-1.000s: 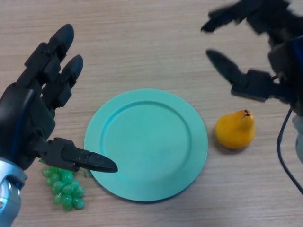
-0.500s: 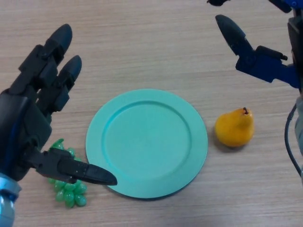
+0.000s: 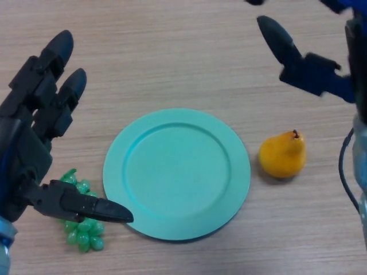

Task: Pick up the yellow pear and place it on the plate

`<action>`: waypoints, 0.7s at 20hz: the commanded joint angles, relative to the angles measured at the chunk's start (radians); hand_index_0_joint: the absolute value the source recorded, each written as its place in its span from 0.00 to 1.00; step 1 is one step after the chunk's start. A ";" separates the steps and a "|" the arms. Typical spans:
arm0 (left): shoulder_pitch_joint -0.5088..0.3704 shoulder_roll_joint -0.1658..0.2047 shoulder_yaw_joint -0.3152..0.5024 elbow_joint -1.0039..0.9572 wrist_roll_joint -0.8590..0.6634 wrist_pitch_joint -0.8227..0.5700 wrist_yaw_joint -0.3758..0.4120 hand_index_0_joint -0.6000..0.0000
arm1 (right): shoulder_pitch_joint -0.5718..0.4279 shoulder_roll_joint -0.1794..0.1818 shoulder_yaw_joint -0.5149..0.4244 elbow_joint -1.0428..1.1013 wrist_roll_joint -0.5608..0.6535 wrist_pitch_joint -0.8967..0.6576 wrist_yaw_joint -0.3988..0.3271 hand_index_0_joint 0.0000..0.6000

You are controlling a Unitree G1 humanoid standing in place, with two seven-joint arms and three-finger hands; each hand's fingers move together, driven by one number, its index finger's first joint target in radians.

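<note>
Just right of the teal plate (image 3: 177, 172), the yellow pear (image 3: 282, 155) lies on the wooden table (image 3: 172, 57), untouched. Above it the right hand (image 3: 304, 66) has lifted slightly toward the top edge over the last second, suggesting the reach has not yet begun; mostly cut off, its grip cannot be judged. The left hand (image 3: 34, 149) hangs splayed, partly covering the green grapes (image 3: 80, 229).

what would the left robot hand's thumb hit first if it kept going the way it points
Probably nothing: the left robot hand has its thumb aimed right, its tip already at the rim in view. Its height above the table is unclear, but it appears to be above the rim, so it would pass over the plate.
</note>
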 commanded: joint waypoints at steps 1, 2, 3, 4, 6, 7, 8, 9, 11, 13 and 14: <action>-0.017 0.029 0.056 -0.039 -0.023 -0.139 -0.007 1.00 | -0.050 -0.010 -0.038 -0.043 0.136 -0.041 -0.031 1.00; -0.018 0.030 0.054 -0.038 -0.017 -0.141 -0.011 1.00 | -0.044 -0.004 -0.038 -0.057 0.207 -0.002 -0.003 1.00; -0.022 0.029 0.053 -0.037 -0.021 -0.131 -0.011 1.00 | -0.046 0.002 -0.034 -0.041 0.238 0.021 0.002 1.00; -0.020 0.027 0.046 -0.037 -0.013 -0.134 -0.009 1.00 | -0.038 0.003 -0.028 -0.051 0.283 0.062 0.031 1.00; -0.018 0.014 0.031 -0.025 -0.014 -0.151 0.003 1.00 | -0.030 0.011 -0.016 -0.069 0.359 0.159 0.083 1.00; -0.014 0.007 0.028 -0.021 -0.021 -0.164 0.011 1.00 | 0.006 0.017 -0.006 -0.151 0.538 0.363 0.129 1.00; -0.012 0.008 0.025 -0.019 -0.022 -0.172 0.015 1.00 | 0.001 0.016 -0.018 -0.142 0.525 0.376 0.127 1.00; -0.009 0.009 0.022 -0.018 -0.021 -0.180 0.017 1.00 | -0.007 0.015 -0.029 -0.135 0.529 0.403 0.120 1.00; -0.003 0.009 0.022 -0.027 -0.026 -0.175 0.021 1.00 | -0.005 0.012 -0.040 -0.151 0.584 0.484 0.123 1.00; -0.002 0.023 0.038 -0.057 -0.031 -0.131 0.010 1.00 | 0.001 0.007 -0.046 -0.147 0.609 0.510 0.110 1.00; -0.001 0.030 0.055 -0.071 -0.037 -0.104 0.001 1.00 | -0.004 0.004 -0.051 -0.133 0.609 0.501 0.099 1.00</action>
